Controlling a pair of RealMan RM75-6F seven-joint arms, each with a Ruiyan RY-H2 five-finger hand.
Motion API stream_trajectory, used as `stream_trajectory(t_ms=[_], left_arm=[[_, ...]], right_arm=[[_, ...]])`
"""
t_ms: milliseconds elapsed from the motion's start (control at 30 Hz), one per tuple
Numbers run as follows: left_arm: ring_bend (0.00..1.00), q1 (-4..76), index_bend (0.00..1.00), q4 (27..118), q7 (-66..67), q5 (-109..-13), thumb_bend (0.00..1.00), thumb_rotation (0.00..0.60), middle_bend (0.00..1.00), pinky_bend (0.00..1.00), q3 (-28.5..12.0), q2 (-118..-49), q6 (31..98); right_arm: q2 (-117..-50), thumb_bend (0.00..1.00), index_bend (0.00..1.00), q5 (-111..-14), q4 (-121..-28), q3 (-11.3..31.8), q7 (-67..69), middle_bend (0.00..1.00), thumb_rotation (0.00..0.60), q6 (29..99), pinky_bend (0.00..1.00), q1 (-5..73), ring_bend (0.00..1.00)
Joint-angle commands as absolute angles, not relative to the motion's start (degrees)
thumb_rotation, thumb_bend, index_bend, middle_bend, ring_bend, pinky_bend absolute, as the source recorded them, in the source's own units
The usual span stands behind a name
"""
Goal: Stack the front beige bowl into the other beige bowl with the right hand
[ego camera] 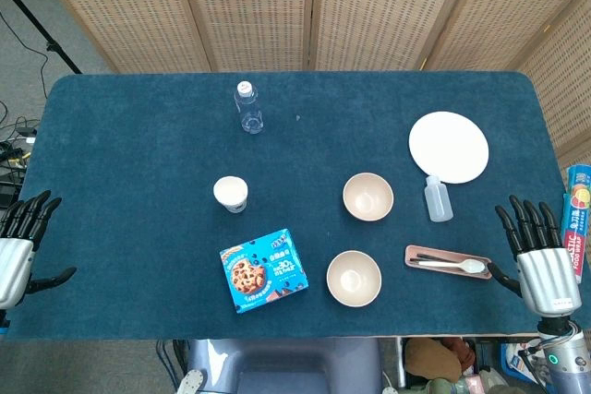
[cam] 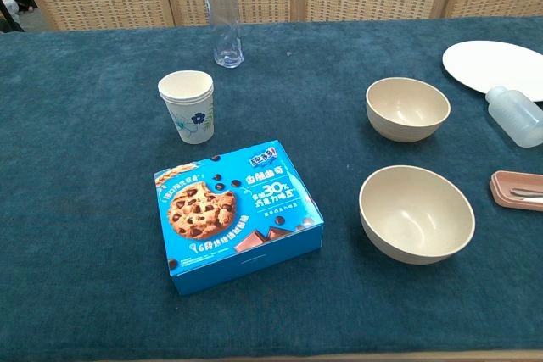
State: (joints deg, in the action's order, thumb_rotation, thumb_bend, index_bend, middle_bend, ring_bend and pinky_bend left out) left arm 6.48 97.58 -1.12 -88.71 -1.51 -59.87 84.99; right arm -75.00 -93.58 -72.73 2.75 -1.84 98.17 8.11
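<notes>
The front beige bowl [ego camera: 354,278] [cam: 416,214] stands upright and empty near the table's front edge. The other beige bowl [ego camera: 368,197] [cam: 407,108] sits just behind it, also empty. My right hand [ego camera: 540,260] hovers at the table's right front corner with its fingers spread, holding nothing, well to the right of both bowls. My left hand [ego camera: 18,242] is at the left edge, fingers spread and empty. Neither hand shows in the chest view.
A blue cookie box [ego camera: 263,270] [cam: 235,213] lies left of the front bowl. A pink tray [ego camera: 447,262] with a white spoon lies to its right. Behind are a paper cup [ego camera: 231,194], a water bottle [ego camera: 247,106], a white plate [ego camera: 449,147] and a small squeeze bottle [ego camera: 438,198].
</notes>
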Motion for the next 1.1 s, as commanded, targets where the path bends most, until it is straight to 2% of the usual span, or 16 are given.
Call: stream_trajectory(t_ms=[33,267,467,767,967,1100], left_arm=[[0.0,6.34,0.0,97.58,-1.1,-88.82,0.0,0.6,0.0,0.0,-1.44,-59.92,85.19],[0.0,5.76,0.0,97.52,-1.45,-89.3,0.0,0.6,0.0,0.0,-1.25,-59.85,86.22],[0.0,5.62,0.0,97.07,-1.97,-89.24,0.0,0.6,0.0,0.0,-1.56,-59.89,86.74],[0.0,5.74,0.0,97.17,-0.97,-88.57,0.0,0.6,0.0,0.0,-1.71,-60.35,86.23],[0.0,5.6,0.0,97.09,-0.99,-88.37,0.0,0.6,0.0,0.0,-1.75,-60.35,86.31],[0.0,5.55,0.0,96.86,-1.77,-88.13,0.0,0.6,0.0,0.0,-1.89,-60.13,86.33]], right_arm=[[-74.85,0.0,0.0,-93.72,-72.78,2.77,-1.66,0.0,0.599,98.06,0.0,8.03,0.0],[-74.72,0.0,0.0,-96.64,-73.58,1.25,-0.45,0.0,0.6,97.4,0.0,8.34,0.0],[-72.88,0.0,0.0,-109.63,-76.64,-5.97,2.74,0.0,0.6,91.58,0.0,13.33,0.0],[-74.5,0.0,0.01,-114.8,-76.58,-7.23,3.55,0.0,0.6,83.75,0.0,20.03,0.0],[-76.14,0.0,0.05,-114.25,-77.86,-6.52,-0.44,0.0,0.6,78.09,0.0,22.88,0.0],[-78.07,0.0,0.11,-114.36,-78.98,-6.81,-2.69,0.0,0.6,75.76,0.0,23.84,0.0]])
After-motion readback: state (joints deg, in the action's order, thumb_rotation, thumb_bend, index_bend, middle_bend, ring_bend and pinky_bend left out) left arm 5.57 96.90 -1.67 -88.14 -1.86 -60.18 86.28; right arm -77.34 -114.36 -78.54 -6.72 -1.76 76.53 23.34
